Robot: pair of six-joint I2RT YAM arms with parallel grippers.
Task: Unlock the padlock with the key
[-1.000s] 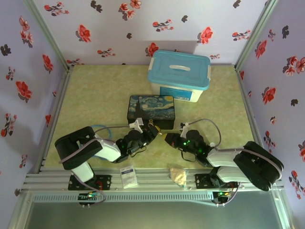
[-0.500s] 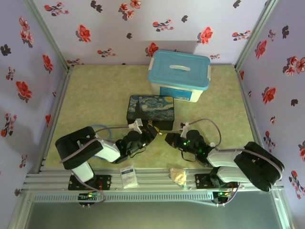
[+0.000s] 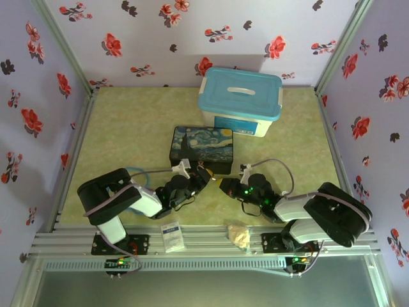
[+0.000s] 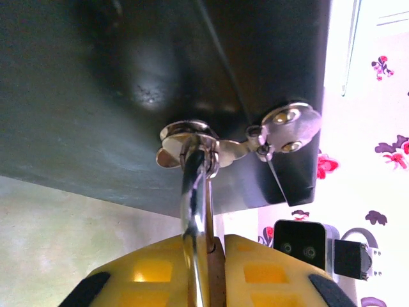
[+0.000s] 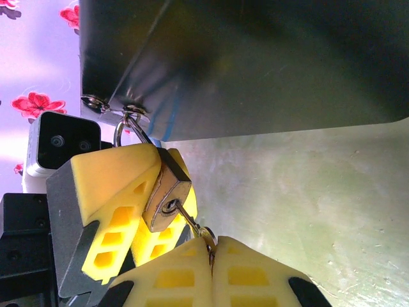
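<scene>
The small brass padlock (image 5: 160, 192) hangs by its silver shackle (image 4: 193, 204) from the clasp (image 4: 192, 142) on the front of the dark painted tin (image 3: 202, 148). My left gripper (image 4: 217, 272) is shut on the padlock's body, its yellow fingers (image 5: 108, 185) on either side of it. The thin key (image 5: 192, 222) has its blade in the keyhole on the padlock's underside. My right gripper (image 5: 211, 256) is shut on the key's head. In the top view the left gripper (image 3: 192, 182) and the right gripper (image 3: 227, 187) meet just in front of the tin.
A white box with a blue lid (image 3: 239, 102) stands behind the tin. On the front rail lie a small white packet (image 3: 171, 235) and a yellowish bag (image 3: 239, 235). Flowered walls close in the left, right and back sides.
The right arm's rear links have swung a little to the left. Both grippers, the padlock and the key stay almost where they were.
</scene>
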